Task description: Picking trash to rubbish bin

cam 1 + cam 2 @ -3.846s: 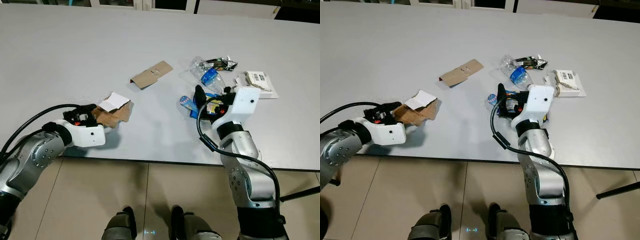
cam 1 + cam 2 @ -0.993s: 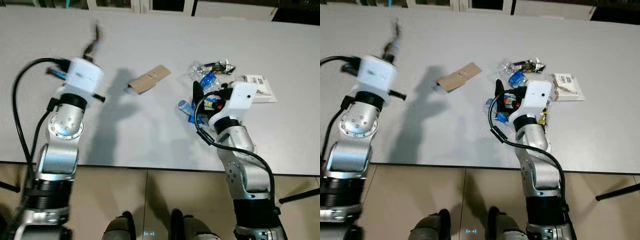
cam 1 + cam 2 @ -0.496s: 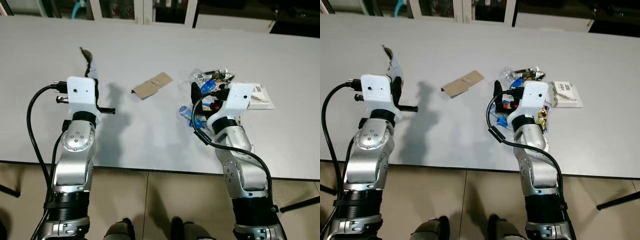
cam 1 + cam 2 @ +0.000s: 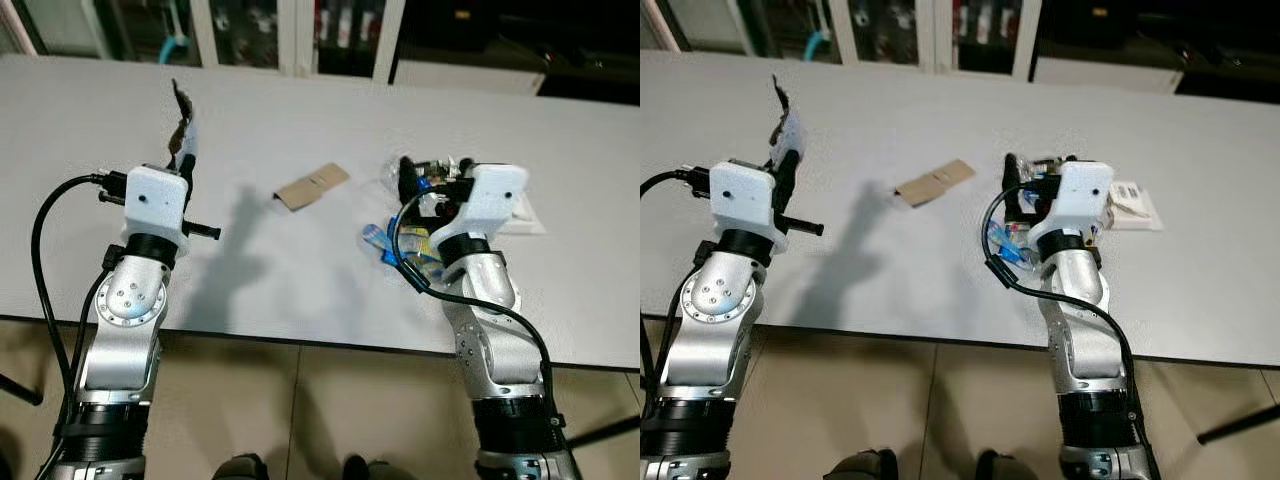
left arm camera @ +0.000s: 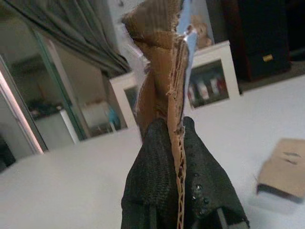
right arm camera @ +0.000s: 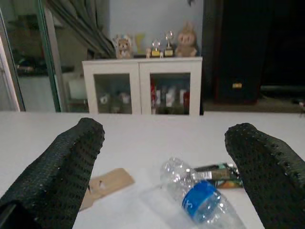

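The left gripper (image 5: 174, 157) was clamped on a torn cardboard scrap (image 5: 164, 62), holding it upright above the table (image 4: 300, 270) near its left front edge. The right gripper (image 6: 167, 176) stood with its fingers (image 6: 62, 167) spread wide and held nothing, raised over the trash at the table's right side: a crushed plastic bottle (image 6: 195, 198) with a blue label, a dark wrapper (image 6: 217, 174) just behind it, and a blue wrapper (image 4: 1005, 245). A flat cardboard piece (image 4: 313, 187) lay near the table's middle, between the arms.
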Tool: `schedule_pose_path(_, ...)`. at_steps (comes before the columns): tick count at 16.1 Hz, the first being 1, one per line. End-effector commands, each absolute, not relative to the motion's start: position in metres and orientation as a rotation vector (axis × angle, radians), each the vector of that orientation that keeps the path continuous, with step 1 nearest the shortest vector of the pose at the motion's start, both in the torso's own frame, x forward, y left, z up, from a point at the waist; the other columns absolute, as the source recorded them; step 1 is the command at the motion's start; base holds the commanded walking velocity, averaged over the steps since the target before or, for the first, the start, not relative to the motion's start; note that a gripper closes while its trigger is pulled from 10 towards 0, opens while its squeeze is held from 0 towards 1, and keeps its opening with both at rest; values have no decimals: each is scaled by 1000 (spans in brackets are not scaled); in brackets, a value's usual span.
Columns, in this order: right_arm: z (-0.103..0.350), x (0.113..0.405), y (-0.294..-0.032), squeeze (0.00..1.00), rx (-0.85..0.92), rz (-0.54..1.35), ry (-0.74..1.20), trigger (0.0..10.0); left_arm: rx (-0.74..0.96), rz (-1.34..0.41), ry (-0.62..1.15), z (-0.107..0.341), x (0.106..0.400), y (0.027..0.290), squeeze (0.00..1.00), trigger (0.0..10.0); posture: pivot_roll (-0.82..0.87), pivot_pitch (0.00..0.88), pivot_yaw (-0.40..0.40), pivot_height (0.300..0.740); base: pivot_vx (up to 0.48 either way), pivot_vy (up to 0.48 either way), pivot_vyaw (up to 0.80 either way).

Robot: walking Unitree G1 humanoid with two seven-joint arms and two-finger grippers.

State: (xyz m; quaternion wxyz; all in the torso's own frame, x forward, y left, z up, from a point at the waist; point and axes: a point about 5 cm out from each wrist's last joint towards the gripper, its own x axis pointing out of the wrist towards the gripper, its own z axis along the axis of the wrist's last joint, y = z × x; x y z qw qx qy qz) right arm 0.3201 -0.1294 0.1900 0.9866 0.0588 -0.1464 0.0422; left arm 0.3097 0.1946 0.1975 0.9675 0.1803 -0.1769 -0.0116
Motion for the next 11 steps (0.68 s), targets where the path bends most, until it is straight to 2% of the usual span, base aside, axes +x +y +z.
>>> schedule_pose_path(1,186,319,-136,0,110,43,-304,10000,387,-23,-366,194,311,193,0,10000,-8,51,-33,740,0,0,0)
schedule_pose_path(8,169,320,-141,0,75,15,-278,10000,391,35,-367,180,320,192,0,10000,-19,99,-41,740,0,0,0)
schedule_pose_path(11,167,319,-138,0,89,24,-276,10000,399,33,-380,180,319,192,0,10000,-17,115,-38,740,-384,0,0)
